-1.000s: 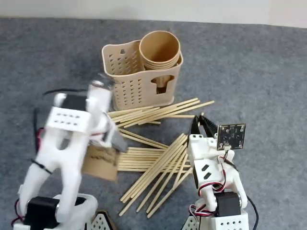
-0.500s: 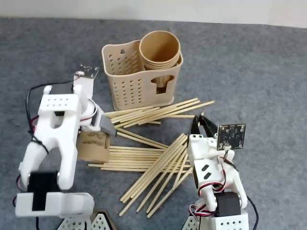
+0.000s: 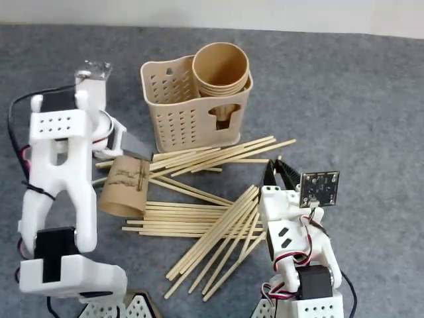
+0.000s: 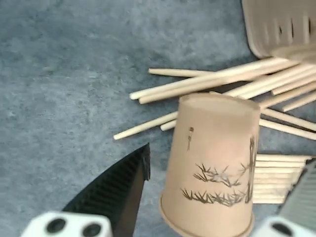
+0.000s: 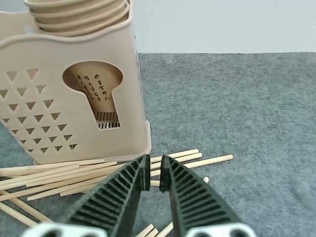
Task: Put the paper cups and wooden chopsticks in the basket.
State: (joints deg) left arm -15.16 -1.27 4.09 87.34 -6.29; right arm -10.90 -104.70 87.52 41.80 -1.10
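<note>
Left tool [image 4: 226,165] is open above paper cup [image 3: 126,187] on chopsticks [image 3: 212,225].

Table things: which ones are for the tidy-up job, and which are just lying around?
For the job:
basket
stack of cups standing inside the basket
single cup near the left gripper
chopsticks scattered in front of the basket

Just there:
grey mat under everything
pale strip along the far edge

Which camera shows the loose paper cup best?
The left wrist view: the paper cup is close and unobstructed, print visible. In the high view it lies over chopsticks beside the left arm. The right wrist view faces the basket.
</note>
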